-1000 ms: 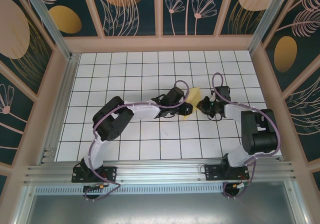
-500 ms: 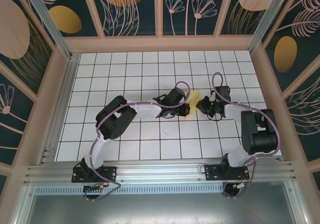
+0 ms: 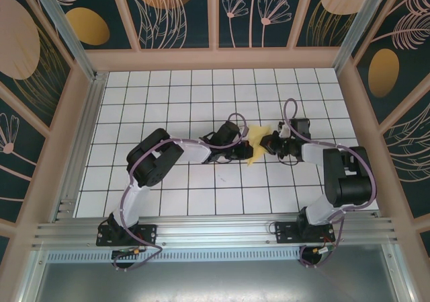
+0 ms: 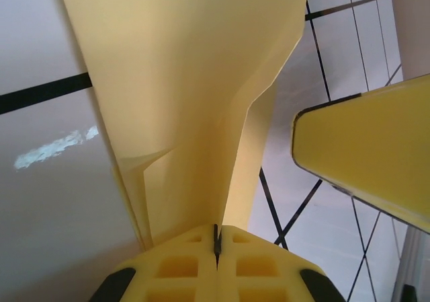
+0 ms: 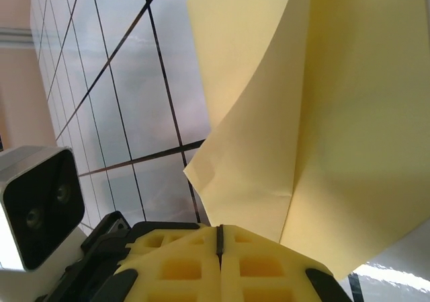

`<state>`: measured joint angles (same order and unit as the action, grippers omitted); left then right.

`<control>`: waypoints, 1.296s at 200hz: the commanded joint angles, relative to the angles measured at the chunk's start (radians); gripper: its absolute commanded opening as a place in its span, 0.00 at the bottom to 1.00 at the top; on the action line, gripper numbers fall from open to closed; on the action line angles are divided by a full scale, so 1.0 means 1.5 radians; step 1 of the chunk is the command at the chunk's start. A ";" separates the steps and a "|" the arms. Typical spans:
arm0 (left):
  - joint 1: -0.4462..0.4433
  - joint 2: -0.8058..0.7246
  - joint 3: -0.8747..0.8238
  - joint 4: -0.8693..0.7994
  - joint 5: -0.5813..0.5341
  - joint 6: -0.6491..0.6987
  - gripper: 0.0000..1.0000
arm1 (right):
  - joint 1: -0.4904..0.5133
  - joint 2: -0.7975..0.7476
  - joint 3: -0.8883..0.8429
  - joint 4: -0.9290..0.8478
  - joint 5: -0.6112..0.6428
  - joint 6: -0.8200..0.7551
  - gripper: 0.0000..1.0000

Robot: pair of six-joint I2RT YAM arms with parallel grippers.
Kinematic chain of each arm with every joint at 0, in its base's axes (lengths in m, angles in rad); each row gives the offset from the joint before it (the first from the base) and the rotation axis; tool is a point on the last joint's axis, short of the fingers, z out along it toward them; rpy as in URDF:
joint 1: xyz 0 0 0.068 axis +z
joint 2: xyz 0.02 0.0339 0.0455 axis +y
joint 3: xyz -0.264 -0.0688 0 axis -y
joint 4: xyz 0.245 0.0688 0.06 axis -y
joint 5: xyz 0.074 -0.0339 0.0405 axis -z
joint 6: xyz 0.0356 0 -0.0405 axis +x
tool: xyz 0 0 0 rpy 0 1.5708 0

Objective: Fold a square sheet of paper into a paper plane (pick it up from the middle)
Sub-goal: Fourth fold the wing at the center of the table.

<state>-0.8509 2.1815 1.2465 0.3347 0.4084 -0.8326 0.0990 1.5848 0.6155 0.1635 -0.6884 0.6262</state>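
The square sheet of paper (image 3: 257, 153), pale yellow and folded into layers, stands off the white grid table between my two grippers. My left gripper (image 3: 246, 151) is shut on it. In the left wrist view the paper (image 4: 188, 80) rises straight out of the closed slit of my left gripper (image 4: 216, 233). My right gripper (image 3: 267, 142) sits just right of the sheet, jaws together. In the right wrist view the paper (image 5: 302, 100) hangs broadside behind the tips of my right gripper (image 5: 220, 233), with no paper visible in the slit. One of the right fingers (image 4: 366, 157) stands slightly apart from the sheet's edge.
The white grid table (image 3: 168, 100) stretches out on all sides, framed by pink wooden walls (image 3: 215, 58). The left wrist's camera housing (image 5: 40, 204) is close to my right gripper. An aluminium rail (image 3: 215, 229) runs along the near edge.
My left jaws have closed on the paper. Both grippers have shifted a little, and the sheet still stands between them.
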 commanded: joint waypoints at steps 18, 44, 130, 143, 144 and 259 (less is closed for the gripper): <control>0.006 -0.010 -0.005 -0.047 -0.023 -0.050 0.00 | -0.003 0.054 0.007 0.034 -0.032 -0.025 0.06; 0.010 0.003 0.014 -0.076 -0.032 -0.057 0.00 | -0.004 0.082 0.008 0.055 -0.050 -0.025 0.06; 0.013 0.021 0.036 -0.127 -0.044 -0.060 0.00 | -0.003 0.092 -0.001 0.114 -0.083 -0.007 0.07; 0.013 0.021 0.037 -0.128 -0.045 -0.058 0.00 | -0.004 0.086 -0.002 0.115 -0.078 -0.002 0.07; 0.013 0.021 0.037 -0.128 -0.045 -0.057 0.00 | -0.003 0.087 -0.002 0.114 -0.077 -0.002 0.07; 0.014 0.011 0.047 -0.133 -0.042 -0.053 0.07 | 0.008 0.157 0.048 0.012 0.019 -0.007 0.06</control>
<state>-0.8391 2.1826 1.3060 0.2050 0.3737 -0.9112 0.1013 1.7832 0.6666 0.2699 -0.7681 0.6197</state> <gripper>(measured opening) 0.048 0.068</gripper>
